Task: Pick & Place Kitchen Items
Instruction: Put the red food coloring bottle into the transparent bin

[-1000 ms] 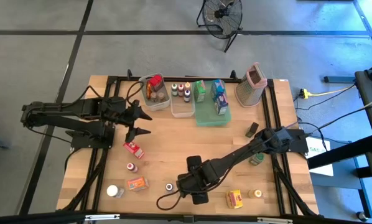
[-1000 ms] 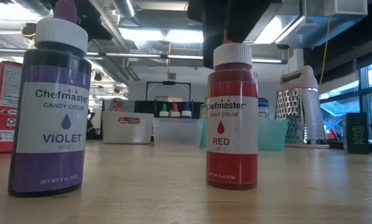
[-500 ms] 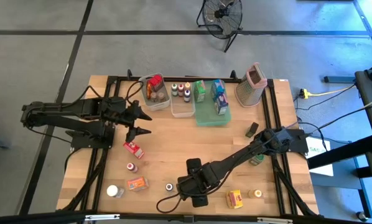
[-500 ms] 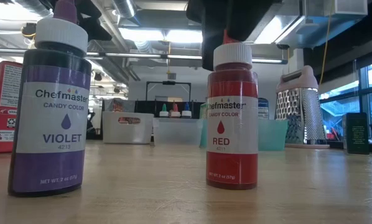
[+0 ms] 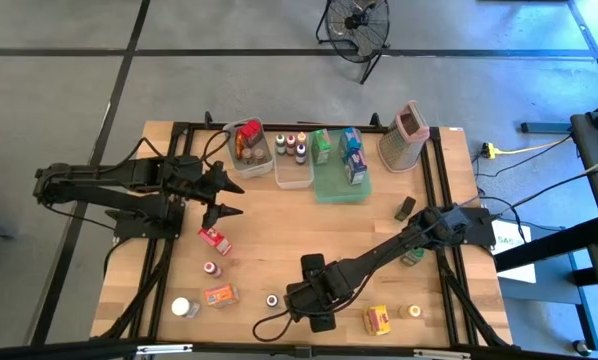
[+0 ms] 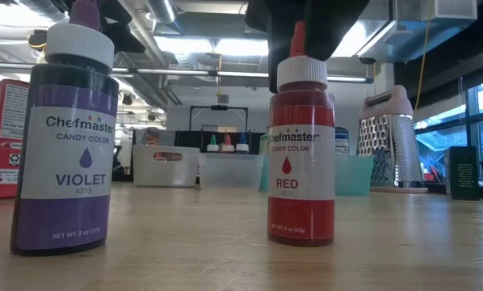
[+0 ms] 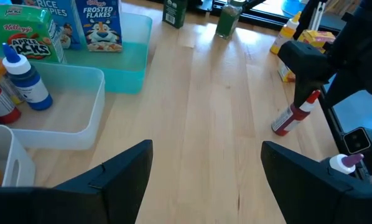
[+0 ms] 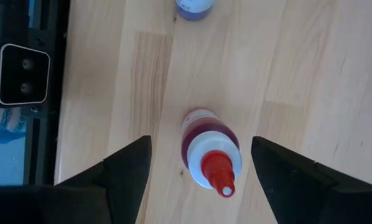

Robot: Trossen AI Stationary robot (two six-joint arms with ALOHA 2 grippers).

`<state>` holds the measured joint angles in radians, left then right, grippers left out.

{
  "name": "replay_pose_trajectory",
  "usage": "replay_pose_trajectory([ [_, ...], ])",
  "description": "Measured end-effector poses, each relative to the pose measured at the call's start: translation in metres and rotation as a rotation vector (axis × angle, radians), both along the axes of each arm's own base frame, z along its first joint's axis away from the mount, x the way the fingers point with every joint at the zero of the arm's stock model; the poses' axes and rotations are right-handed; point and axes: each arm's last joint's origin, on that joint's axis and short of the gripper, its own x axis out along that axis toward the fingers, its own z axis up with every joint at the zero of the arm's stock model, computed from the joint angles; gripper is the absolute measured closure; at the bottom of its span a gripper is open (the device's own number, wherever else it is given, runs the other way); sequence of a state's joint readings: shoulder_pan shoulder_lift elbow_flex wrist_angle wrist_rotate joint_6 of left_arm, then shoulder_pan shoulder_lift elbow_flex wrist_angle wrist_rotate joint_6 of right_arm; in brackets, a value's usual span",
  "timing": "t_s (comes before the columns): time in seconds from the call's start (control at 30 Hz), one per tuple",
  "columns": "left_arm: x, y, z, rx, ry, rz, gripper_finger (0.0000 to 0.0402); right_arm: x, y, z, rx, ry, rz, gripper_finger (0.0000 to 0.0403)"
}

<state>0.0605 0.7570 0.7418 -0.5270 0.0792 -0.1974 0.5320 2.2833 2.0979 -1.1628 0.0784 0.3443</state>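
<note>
Two Chefmaster bottles stand close to my low camera. On the red bottle [image 6: 301, 153] I read "Chefmaster CANDY COLOR RED", and on the violet bottle [image 6: 67, 133] "Chefmaster CANDY COLOR VIOLET 4213". Both are upright on the table [image 5: 299, 235], well apart from each other.

From above, the red bottle is at about 6 o'clock on the table, near the front edge. The right gripper [image 8: 201, 165] hangs directly over it, with the jaws spread wide, one on each side of the white cap and red tip, not touching the bottle. In the low view the dark gripper body is just above the red tip.

My left gripper [image 5: 226, 198] waits at about 9 o'clock of the table, jaws also wide and holding nothing. Its wrist camera shows three cereal boxes standing in the green tray [image 7: 129, 65]: the Apple Jacks box [image 7: 24, 34] with "Kellogg's APPLE JACKS", the Frosted Flakes box [image 7: 97, 25] with "FROSTED FLAKES", and between them a box where I read only "RICE".

At 12 o'clock stand two clear bins. The nearer clear bin [image 7: 61, 115] holds a blue bottle [image 7: 25, 84] and a red one beside it. The metal grater [image 5: 403, 137] with pink top stands at about 1 o'clock.
</note>
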Motion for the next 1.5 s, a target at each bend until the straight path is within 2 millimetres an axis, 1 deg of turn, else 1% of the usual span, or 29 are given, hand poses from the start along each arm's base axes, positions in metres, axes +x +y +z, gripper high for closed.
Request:
replay_pose_trajectory([
  [0.5, 0.000, 0.000, 0.000, -0.002, -0.001, 0.001, 0.0107, 0.000, 0.000, 0.000, -0.009, -0.001, -0.001, 0.0126],
  [0.87, 0.000, 0.000, 0.000, -0.002, -0.001, 0.001, 0.0107, -0.001, -0.002, 0.000, -0.030, 0.000, -0.005, 0.0158],
  [1.2, 0.000, 0.000, 0.000, -0.002, -0.001, 0.001, 0.0107, -0.001, -0.001, 0.000, -0.028, 0.001, -0.005, 0.0162],
  [1.5, 0.000, 0.000, 0.000, -0.002, 0.000, 0.001, 0.0107, 0.002, 0.000, -0.015, -0.044, 0.035, 0.009, 0.0162],
])
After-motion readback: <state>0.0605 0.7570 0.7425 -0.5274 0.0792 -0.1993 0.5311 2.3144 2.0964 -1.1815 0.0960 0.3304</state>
